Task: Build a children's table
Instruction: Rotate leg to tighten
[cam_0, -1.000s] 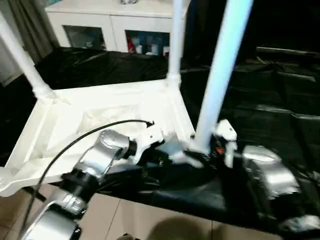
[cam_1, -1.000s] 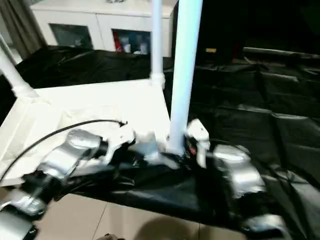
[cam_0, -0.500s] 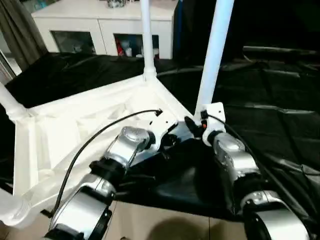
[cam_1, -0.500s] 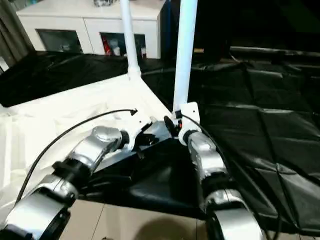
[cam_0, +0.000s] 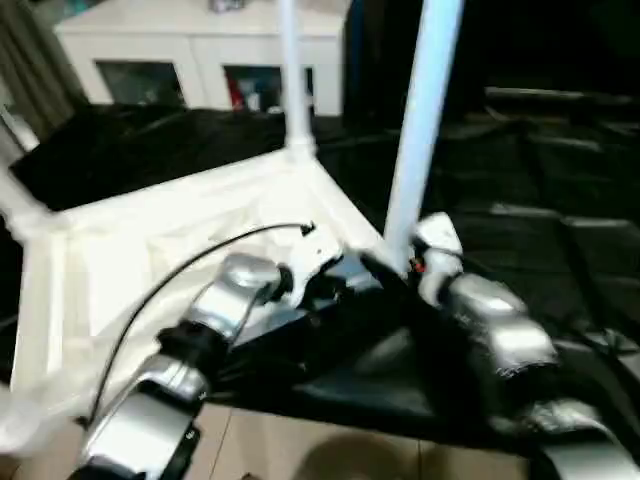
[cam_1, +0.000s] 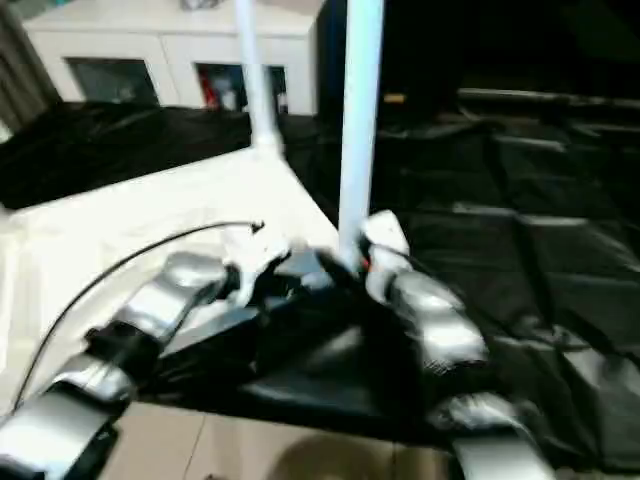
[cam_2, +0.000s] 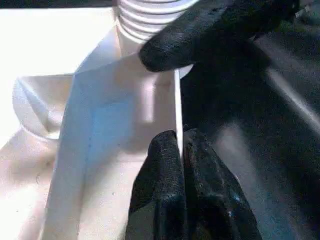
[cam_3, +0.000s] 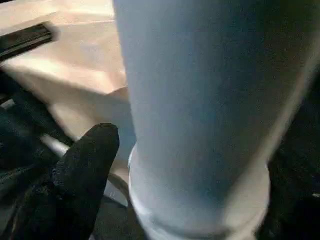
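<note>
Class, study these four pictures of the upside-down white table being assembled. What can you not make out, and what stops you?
- Near leg: its top is cut off by the head views' upper edge.
- Its corner socket: hidden behind the right gripper in the left eye view.
- Cabinet contents: blurred.
- Left gripper: shut on the tabletop's rim.

One upturned table top (cam_0: 150, 250) is counted. Three legs are seen standing in its corner sockets: a near leg (cam_0: 420, 130), a far leg (cam_0: 292, 75) and a third leg (cam_0: 18, 205) at the left edge. Two silver arms are counted, a left arm (cam_0: 215, 320) and a right arm (cam_0: 490, 335). One black cable (cam_0: 190, 262) is seen over the left arm. One white cabinet (cam_0: 200, 50) with two glass doors is counted behind. One black sheet (cam_0: 540, 200) is counted beneath.
</note>
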